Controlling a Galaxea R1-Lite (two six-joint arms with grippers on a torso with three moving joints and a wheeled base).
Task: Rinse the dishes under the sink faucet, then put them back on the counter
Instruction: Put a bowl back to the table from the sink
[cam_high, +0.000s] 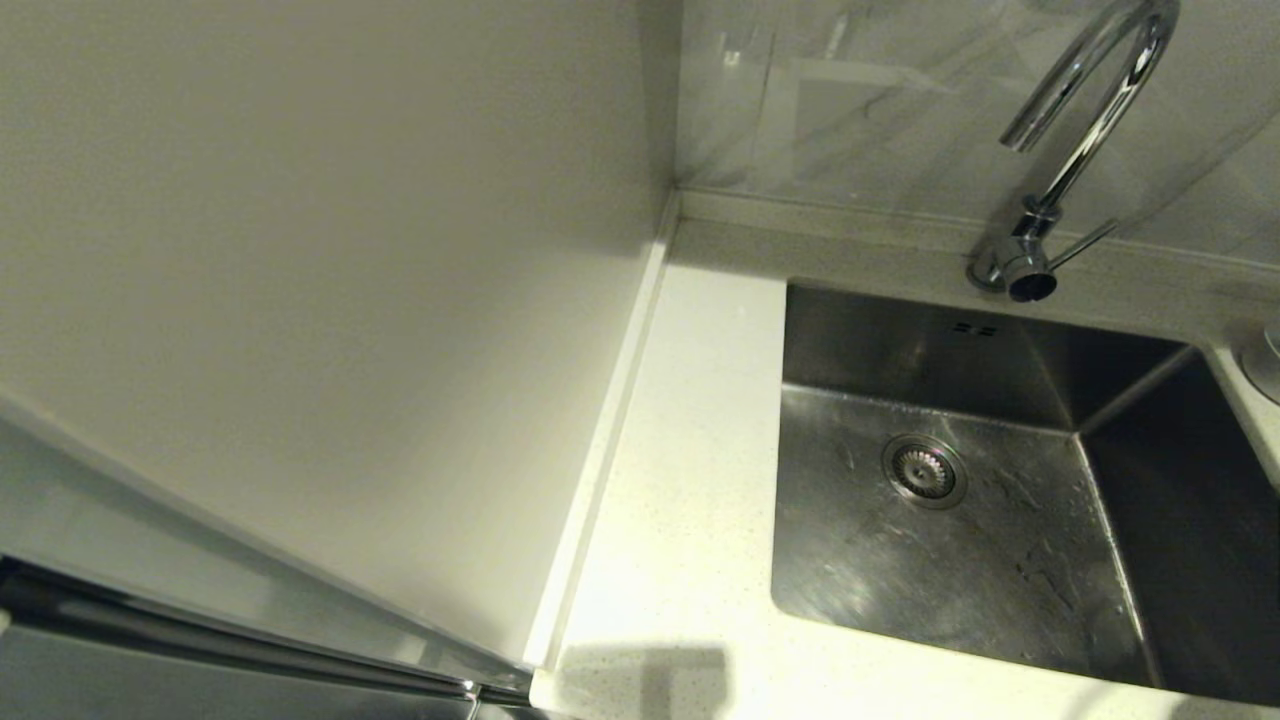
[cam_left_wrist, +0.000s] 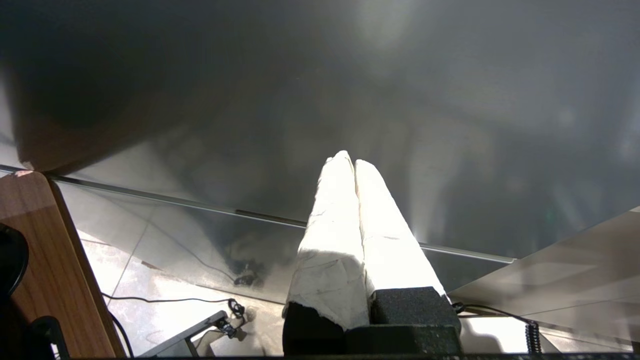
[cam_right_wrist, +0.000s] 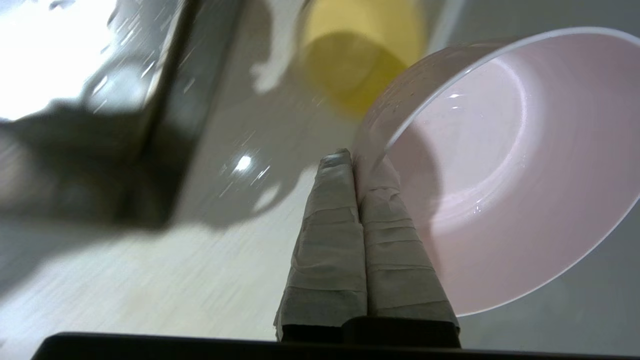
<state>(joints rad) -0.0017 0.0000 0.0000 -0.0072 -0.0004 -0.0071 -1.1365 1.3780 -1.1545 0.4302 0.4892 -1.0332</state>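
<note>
In the right wrist view my right gripper (cam_right_wrist: 356, 160) is shut on the rim of the pale pink bowl (cam_right_wrist: 500, 175), one finger inside the wall and one outside. The bowl hangs tilted over the white counter (cam_right_wrist: 150, 270). A yellow-green bowl (cam_right_wrist: 365, 55) stands on the counter beyond it. The head view shows the steel sink (cam_high: 1000, 570) with its strainer drain (cam_high: 923, 470), the chrome faucet (cam_high: 1080, 130) and the speckled counter (cam_high: 680, 450); no bowl or arm appears there. My left gripper (cam_left_wrist: 352, 160) is shut on nothing, parked low before a grey cabinet front. No grey-blue bowl is in view.
A plain off-white wall panel (cam_high: 300, 250) rises left of the counter's raised edge strip (cam_high: 610, 430). A round fitting (cam_high: 1268, 360) sits at the sink's right rim. The sink's dark blurred edge (cam_right_wrist: 100, 125) lies to the left of the held bowl in the right wrist view. Cables (cam_left_wrist: 165, 300) trail on the floor below the left arm.
</note>
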